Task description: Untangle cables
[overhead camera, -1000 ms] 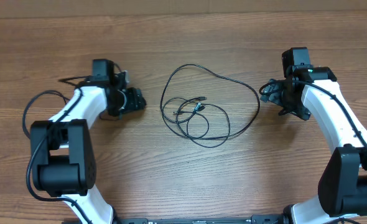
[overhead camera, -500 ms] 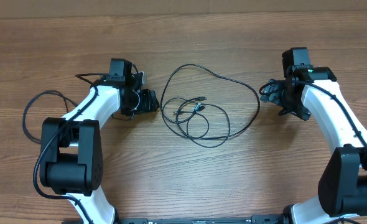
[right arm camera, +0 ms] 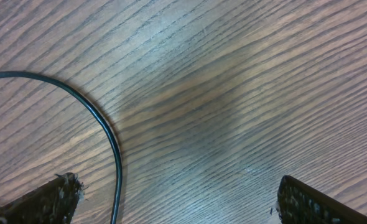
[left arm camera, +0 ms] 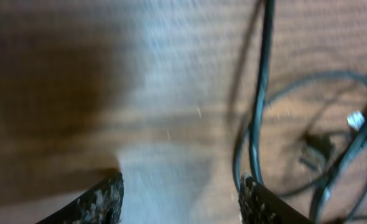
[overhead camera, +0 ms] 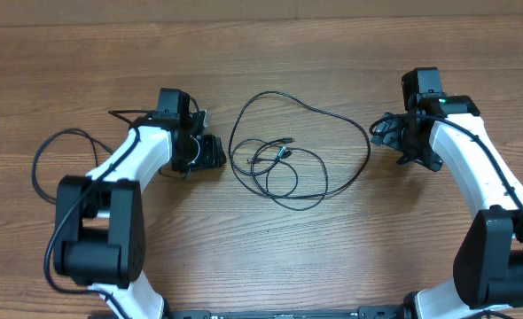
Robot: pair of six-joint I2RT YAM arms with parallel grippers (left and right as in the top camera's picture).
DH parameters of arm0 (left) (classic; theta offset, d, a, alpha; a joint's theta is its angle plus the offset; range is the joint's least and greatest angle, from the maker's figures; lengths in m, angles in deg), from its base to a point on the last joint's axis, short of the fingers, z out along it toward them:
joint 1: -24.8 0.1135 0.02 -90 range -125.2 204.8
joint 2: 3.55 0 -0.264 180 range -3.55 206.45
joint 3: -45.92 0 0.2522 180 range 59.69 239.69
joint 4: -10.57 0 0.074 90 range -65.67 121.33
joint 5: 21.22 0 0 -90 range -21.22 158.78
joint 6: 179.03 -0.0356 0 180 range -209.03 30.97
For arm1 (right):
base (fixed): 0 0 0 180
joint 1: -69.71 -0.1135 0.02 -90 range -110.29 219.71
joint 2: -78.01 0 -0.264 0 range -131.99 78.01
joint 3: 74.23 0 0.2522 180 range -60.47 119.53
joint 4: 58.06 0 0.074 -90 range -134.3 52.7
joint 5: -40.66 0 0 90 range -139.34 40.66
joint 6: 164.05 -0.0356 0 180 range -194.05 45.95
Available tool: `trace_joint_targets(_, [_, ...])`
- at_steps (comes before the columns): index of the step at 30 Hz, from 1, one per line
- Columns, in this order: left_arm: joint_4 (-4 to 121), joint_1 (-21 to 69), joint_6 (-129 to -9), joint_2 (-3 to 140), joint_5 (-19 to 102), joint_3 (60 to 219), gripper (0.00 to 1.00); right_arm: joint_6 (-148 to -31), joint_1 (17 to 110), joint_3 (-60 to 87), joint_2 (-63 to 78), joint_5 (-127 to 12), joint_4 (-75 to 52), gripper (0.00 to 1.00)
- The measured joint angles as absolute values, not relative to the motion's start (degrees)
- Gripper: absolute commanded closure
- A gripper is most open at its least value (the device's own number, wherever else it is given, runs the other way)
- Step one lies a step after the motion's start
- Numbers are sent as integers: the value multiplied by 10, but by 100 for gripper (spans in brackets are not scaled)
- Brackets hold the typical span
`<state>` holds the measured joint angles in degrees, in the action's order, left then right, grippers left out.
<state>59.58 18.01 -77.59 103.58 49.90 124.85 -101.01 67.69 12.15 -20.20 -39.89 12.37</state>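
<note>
Left gripper (overhead camera: 215, 152) is just left of the cables (overhead camera: 284, 152) on the wooden table (overhead camera: 261, 266). I see its jaws apart with bare wood between them. Its blurred wrist view shows one black strand running right beside a fingertip (left arm camera: 258, 199). Right gripper (overhead camera: 384, 133) is at the right edge of the large outer loop, jaws spread wide and gripping nothing, with the loop's curve passing near one finger. The cables lie mid-table in loose overlapping loops, silver plug tips (overhead camera: 289, 140) near the centre.
</note>
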Motion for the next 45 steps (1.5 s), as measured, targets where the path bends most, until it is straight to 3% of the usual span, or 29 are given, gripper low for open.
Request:
trace_joint_targets(9, [655, 176, -774, 939, 499, 1246, 40, -1010, 677, 122, -202, -399, 123, 0])
trace_joint_targets(45, [661, 53, -754, 940, 499, 1245, 38, -1010, 677, 122, -202, -399, 124, 0])
